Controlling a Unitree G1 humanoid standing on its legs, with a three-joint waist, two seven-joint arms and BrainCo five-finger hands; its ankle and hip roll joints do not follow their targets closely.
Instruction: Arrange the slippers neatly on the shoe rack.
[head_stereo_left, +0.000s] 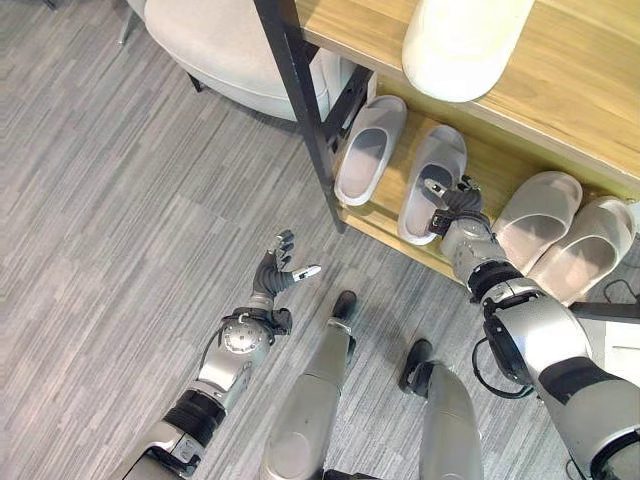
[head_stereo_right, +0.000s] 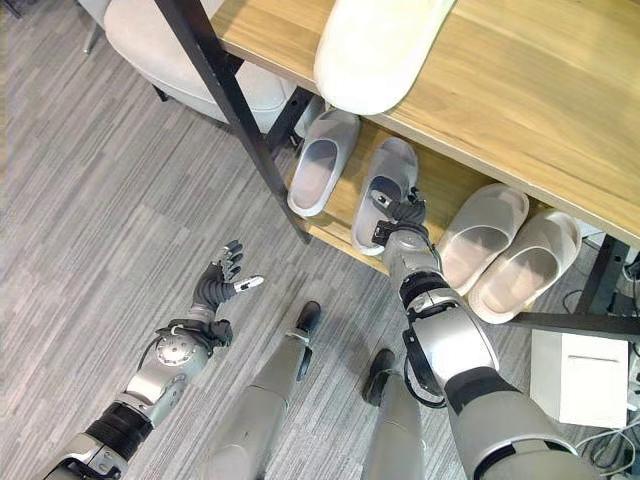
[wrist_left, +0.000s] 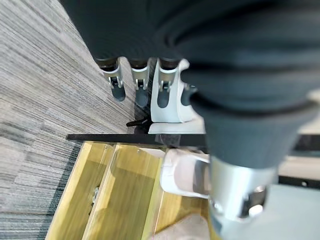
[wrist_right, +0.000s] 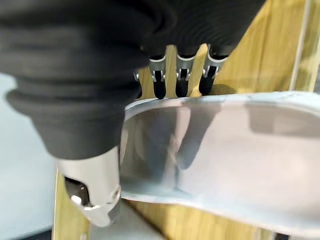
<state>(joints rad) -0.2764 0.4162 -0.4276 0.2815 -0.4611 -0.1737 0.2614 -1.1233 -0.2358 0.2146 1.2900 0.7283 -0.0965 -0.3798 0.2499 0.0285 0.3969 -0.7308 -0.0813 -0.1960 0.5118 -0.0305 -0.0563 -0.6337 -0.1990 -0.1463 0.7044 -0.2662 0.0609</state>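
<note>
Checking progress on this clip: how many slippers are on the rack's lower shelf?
4. A grey pair on the left: the left grey slipper and the second grey slipper, with the right hand over its middle. A beige pair beside it: and. The upper shelf may hide more.

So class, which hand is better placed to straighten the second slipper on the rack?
The right hand: it is already over that slipper's middle on the rack. The left hand hangs open over the floor, away from the rack.

No readable text, label, number or sign appears on anything here.
</note>
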